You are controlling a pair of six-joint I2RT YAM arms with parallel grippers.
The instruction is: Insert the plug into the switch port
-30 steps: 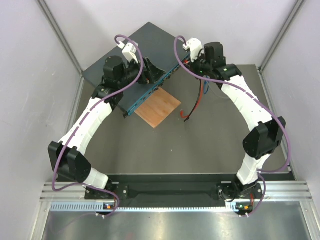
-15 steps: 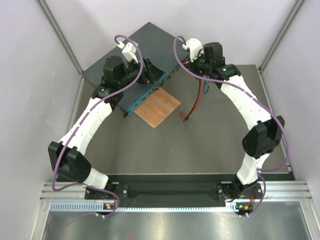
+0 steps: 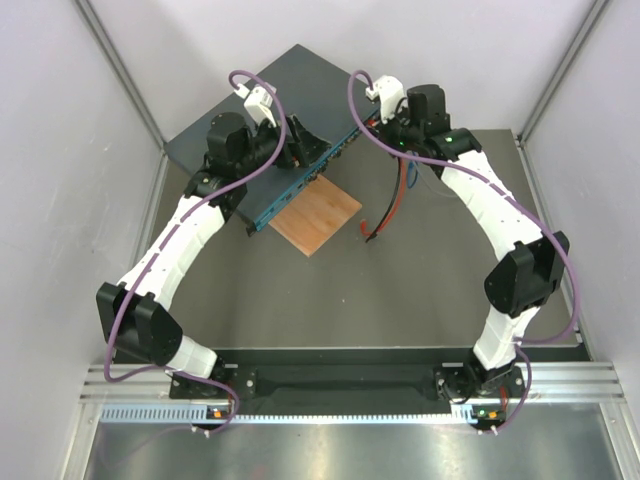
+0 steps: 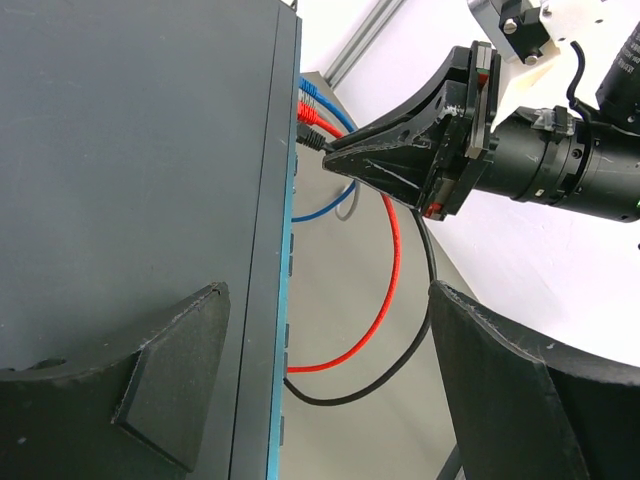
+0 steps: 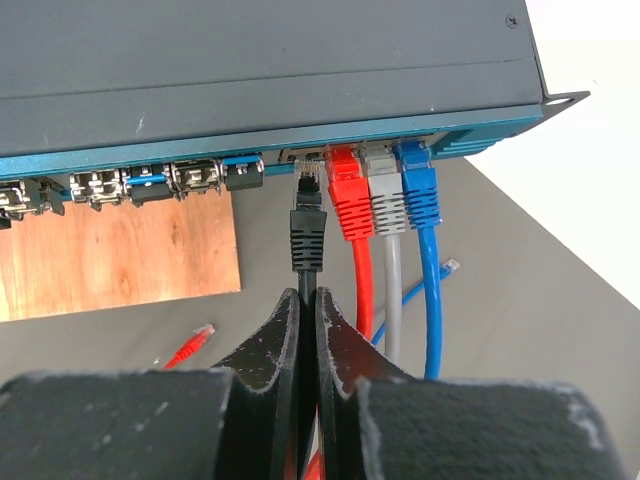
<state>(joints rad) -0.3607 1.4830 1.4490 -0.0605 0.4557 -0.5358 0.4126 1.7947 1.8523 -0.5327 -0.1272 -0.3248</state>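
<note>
Grey tabletop [image 3: 400, 290] carries the switch [image 3: 280, 100] at its far left. Your right claw [image 5: 308, 310] is clamped on the black plug [image 5: 308, 235], its tip at a port beside the red plug [image 5: 348, 200]. Your left claw [image 4: 325, 295] stands wide apart, straddling the switch's front edge.

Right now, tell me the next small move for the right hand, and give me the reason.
Probably push the black plug straight forward into the switch. The right hand is shut on the black cable just behind it. The plug's clear tip sits at the open port left of the red plug, its boot farther back than the seated neighbours: lined up, not yet home.
</note>
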